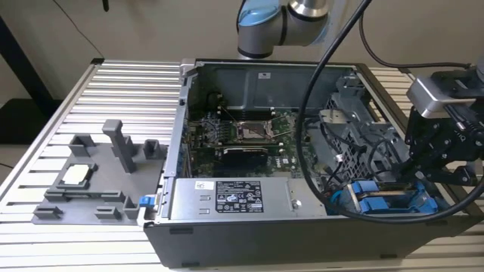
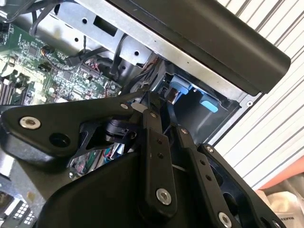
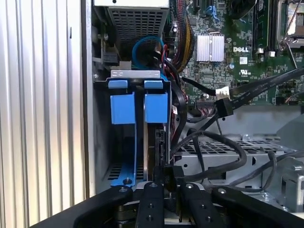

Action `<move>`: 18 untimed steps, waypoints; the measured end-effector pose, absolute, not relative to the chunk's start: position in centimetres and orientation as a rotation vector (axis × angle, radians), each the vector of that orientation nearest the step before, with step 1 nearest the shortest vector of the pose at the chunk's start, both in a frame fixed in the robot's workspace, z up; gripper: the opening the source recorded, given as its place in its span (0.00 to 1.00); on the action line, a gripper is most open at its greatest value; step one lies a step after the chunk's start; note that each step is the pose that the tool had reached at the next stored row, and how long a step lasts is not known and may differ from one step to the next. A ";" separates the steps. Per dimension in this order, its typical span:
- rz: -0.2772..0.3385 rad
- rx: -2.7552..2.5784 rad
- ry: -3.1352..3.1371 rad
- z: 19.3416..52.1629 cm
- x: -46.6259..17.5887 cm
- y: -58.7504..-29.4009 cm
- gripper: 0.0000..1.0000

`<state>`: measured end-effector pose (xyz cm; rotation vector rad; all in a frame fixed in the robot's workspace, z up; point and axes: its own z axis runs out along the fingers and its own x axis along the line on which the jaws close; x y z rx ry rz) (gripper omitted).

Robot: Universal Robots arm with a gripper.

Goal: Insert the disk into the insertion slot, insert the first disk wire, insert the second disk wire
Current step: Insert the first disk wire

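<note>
Robot lab: alu-slat bench (image 1: 128, 85), PC case (image 1: 264, 243)

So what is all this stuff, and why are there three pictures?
It's a grey-and-blue robot arm working on an open black computer case on a ridged metal table. One camera watches from outside; two ride on the arm's wrist, looking past its black gripper. The gripper hangs right by two bright blue plastic disk carriers in their grey metal bay. A grey plastic parts holder sits beside the case. The gripper grips something, most likely; what it is, I cannot tell.
</note>
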<state>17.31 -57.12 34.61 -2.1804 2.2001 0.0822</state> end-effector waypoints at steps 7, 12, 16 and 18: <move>0.083 -2.180 2.200 34.4 17.3 -57.1 0.19; 0.083 -2.181 2.200 34.2 17.3 -57.1 0.19; 0.083 -2.181 2.200 34.2 17.3 -57.1 0.19; 0.083 -2.180 2.200 34.1 17.3 -57.1 0.19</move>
